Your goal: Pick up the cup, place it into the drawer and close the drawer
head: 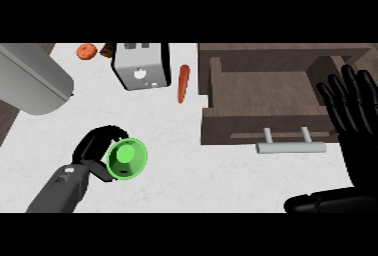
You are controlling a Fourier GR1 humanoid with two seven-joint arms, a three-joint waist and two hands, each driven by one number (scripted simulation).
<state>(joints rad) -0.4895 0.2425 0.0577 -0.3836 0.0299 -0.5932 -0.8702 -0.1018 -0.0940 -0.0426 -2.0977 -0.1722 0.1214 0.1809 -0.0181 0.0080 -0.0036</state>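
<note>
While my left hand has its fingers curled round the green cup above the white desk, well left of the open drawer, I judge the cup light, rigid and smooth-walled, best held round its side; my right hand rests open, fingers straight

white marbled counter, dark wood cabinet front at right.
</note>
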